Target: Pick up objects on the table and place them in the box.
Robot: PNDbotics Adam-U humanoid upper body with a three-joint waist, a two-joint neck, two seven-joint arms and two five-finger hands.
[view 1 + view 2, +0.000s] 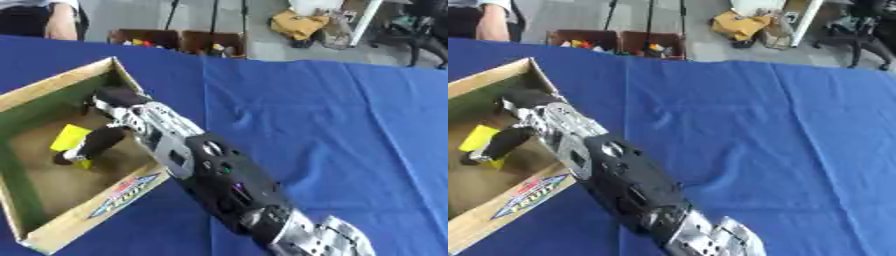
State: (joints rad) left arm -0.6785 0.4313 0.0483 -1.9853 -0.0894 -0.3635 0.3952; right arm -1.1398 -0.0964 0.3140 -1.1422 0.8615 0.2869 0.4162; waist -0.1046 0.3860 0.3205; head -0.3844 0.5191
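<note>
Blue tablecloth (332,130) w/ cardboard box (61,85) at left; right hand (96,142) reaches inside, fingers open by yellow object (70,136) near box floor; placing step, I'd say; next: lift arm out over rim.

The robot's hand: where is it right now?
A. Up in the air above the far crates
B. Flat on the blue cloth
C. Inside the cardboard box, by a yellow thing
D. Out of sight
C: the hand reaches down into the cardboard box, its dark fingers next to a yellow object on the box floor.
</note>
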